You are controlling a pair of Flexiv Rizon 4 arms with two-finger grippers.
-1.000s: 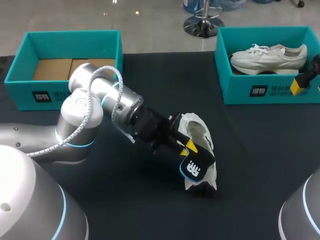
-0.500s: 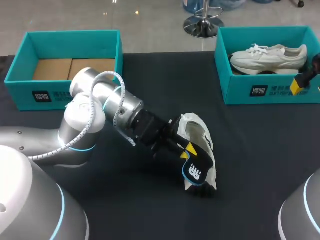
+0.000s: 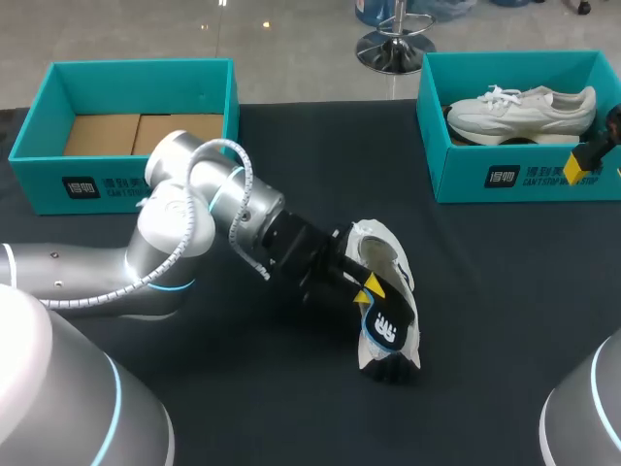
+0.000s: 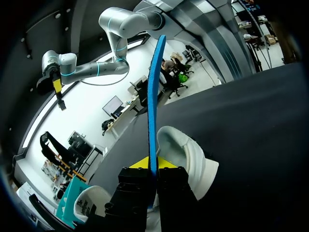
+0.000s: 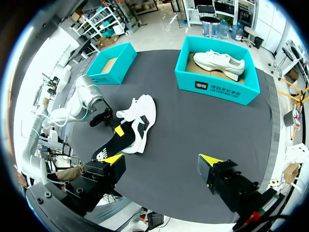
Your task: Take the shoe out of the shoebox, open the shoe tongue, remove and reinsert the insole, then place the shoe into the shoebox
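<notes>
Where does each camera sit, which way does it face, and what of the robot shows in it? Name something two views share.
Head view: above and behind the robot, looking down on the table; shows the left arm stretched to the white shoe.
Left wrist view: on the left wrist, looking along the left gripper, shut on the insole.
Right wrist view: on the right wrist, high over the table, looking down past the open right gripper.
Shared: head and right wrist views both show the white shoe and the left arm.

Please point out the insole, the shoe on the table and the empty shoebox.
insole (image 3: 390,328): head view, dark face
shoe on the table (image 3: 376,240): head view, white upper
empty shoebox (image 3: 136,85): head view, far wall
</notes>
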